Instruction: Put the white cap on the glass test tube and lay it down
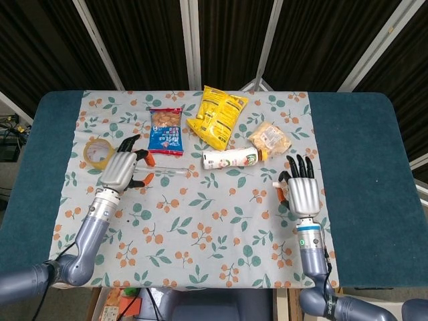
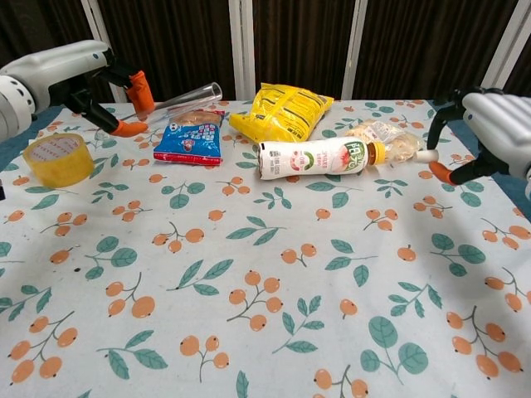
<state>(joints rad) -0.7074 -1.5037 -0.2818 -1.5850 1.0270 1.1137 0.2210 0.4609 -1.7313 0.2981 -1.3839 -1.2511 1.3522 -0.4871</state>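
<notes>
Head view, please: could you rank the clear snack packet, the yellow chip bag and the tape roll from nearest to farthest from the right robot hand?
From the right robot hand:
1. Clear snack packet, just up-left of it.
2. Yellow chip bag, farther up-left, at the cloth's back.
3. Tape roll, at the far left.

Table [image 1: 354, 154] topped in dark teal fabric, corners rounded. A white cloth [image 1: 200, 227] printed with orange fruit and green leaves covers its middle, leaving teal bare at both ends. Behind the table, black pleated curtains [image 2: 299, 41] hang full height, split by pale metal uprights [image 1: 192, 40], some slanting in the head view. Light is even and flat from above. Cables [image 1: 10, 127] lie on the floor at far left.
</notes>
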